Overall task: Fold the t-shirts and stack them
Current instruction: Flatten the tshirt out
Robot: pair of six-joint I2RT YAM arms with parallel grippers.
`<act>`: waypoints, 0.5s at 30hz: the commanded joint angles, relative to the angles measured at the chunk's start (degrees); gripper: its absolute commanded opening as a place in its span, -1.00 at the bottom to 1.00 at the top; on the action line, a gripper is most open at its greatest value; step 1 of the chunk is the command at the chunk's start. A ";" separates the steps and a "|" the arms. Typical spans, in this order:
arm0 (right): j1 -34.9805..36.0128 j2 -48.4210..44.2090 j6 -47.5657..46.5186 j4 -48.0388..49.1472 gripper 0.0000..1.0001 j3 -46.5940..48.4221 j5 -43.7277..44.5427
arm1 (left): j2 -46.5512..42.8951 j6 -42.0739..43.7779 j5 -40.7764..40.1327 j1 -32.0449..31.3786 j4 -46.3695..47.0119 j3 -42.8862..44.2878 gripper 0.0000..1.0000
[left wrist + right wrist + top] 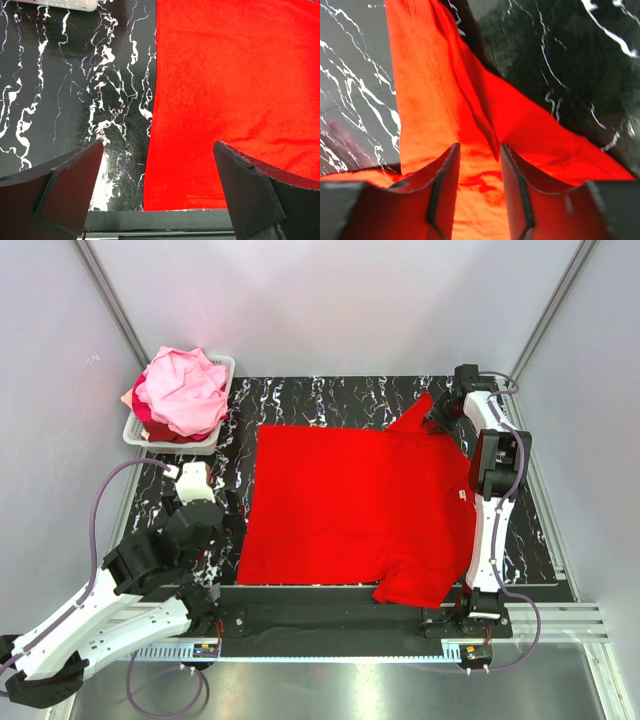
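Note:
A bright red t-shirt [360,505] lies spread flat on the black marbled mat [330,400], neck to the right. My right gripper [440,410] sits at the far-right sleeve. In the right wrist view its fingers [479,147] straddle a bunched ridge of red sleeve cloth [435,90], with a gap still showing between them. My left gripper [205,508] hovers wide open over the mat beside the shirt's near-left corner [235,75], holding nothing [157,144]. Pink and peach t-shirts [185,390] are heaped in the basket.
The white slotted basket [140,435] stands at the mat's far-left corner, and its edge shows at the top of the left wrist view [65,4]. White walls enclose the table. A metal rail [330,625] runs along the near edge.

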 commanded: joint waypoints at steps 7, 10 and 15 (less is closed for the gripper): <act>1.73 3.06 -0.87 -0.84 -0.50 6.31 0.45 | -0.29 0.69 -2.10 -0.02 2.17 0.02 0.98; 2.08 2.71 -0.79 -0.84 -0.84 6.31 0.63 | -0.29 0.61 -2.10 0.07 2.17 0.02 0.97; 4.79 3.05 -0.96 -1.01 -1.00 9.72 1.07 | -0.29 0.61 -2.10 0.07 2.26 0.02 0.97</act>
